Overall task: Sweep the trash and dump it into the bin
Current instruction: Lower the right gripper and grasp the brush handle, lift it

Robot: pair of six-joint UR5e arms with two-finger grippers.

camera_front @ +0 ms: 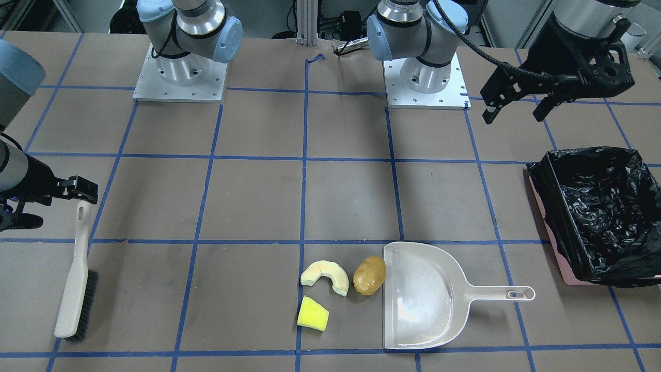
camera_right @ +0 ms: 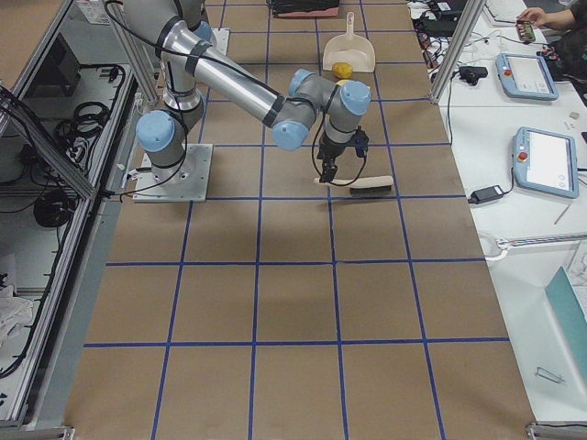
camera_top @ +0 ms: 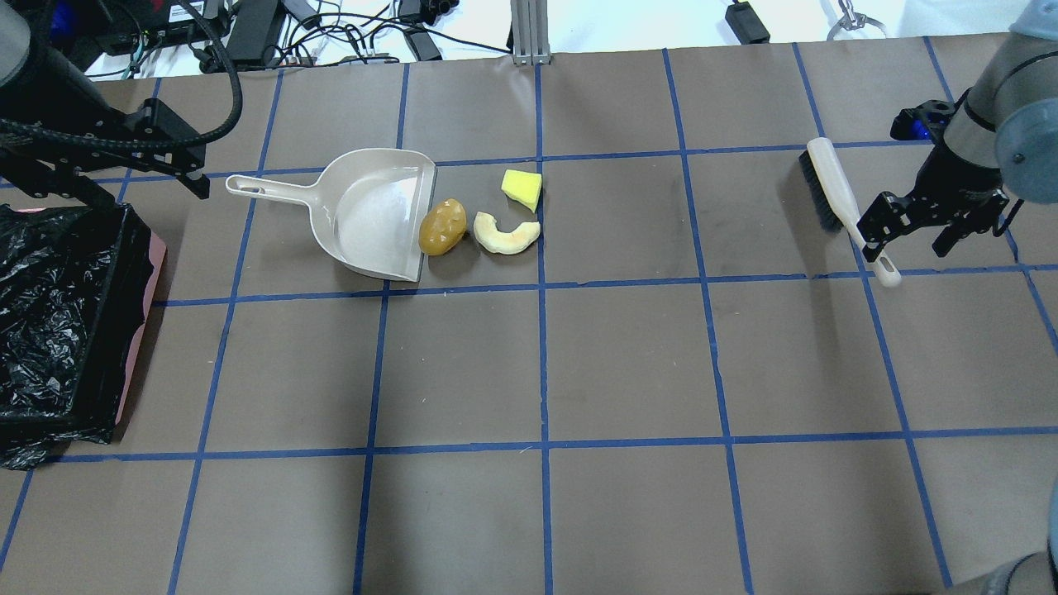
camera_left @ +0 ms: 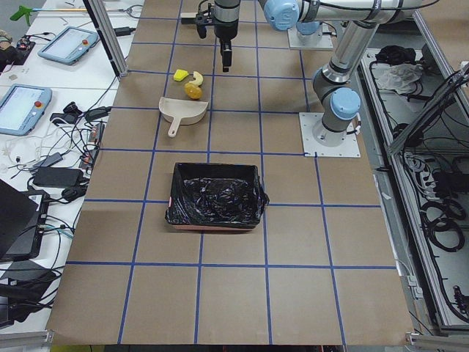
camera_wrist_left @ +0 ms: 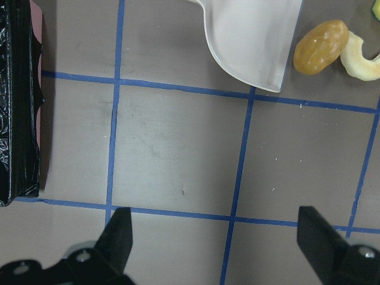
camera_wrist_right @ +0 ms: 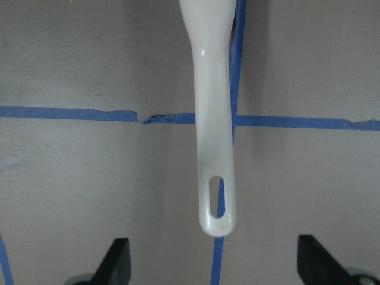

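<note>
Front view: left gripper (camera_front: 514, 118) wide open and empty, up over the table (camera_front: 258, 196) near the bin (camera_front: 563, 217) at the table's end. Potato (camera_front: 370, 275) against the dustpan (camera_front: 423, 310) lip, crescent slice (camera_front: 325, 275) just beside it, yellow wedge (camera_front: 313, 313) near. Right gripper (camera_front: 68, 206) at the brush (camera_front: 77, 279) handle end.
Overhead: the three pieces sit at the pan mouth, well apart from bin and brush.
Right wrist: jaws spread wide, handle tip centred just ahead, not gripped.
Left wrist: jaws wide, nothing between.
</note>
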